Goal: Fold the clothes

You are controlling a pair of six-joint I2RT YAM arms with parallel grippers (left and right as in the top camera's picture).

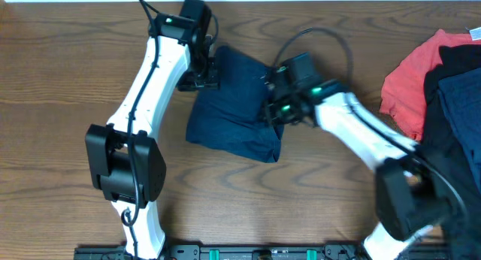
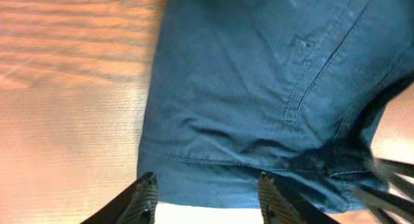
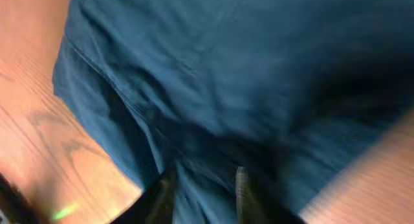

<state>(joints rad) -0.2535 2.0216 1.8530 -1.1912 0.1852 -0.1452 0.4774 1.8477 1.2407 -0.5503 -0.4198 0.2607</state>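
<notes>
Your left claw (image 2: 207, 197) has its fingers (image 2: 145, 193) spread apart, empty. The hem of the navy shorts (image 1: 229, 102) lies just ahead of the tips and runs across the gap. Your right claw (image 3: 202, 191) sits at the opposite edge of the bundled shorts, with cloth bunched around and between its fingers (image 3: 240, 185). That view is blurred, so you cannot tell whether it grips. On the wooden table (image 1: 60, 80), well out beyond the right claw, lie a coral-red shirt (image 1: 406, 80) and a black garment (image 1: 453, 58).
</notes>
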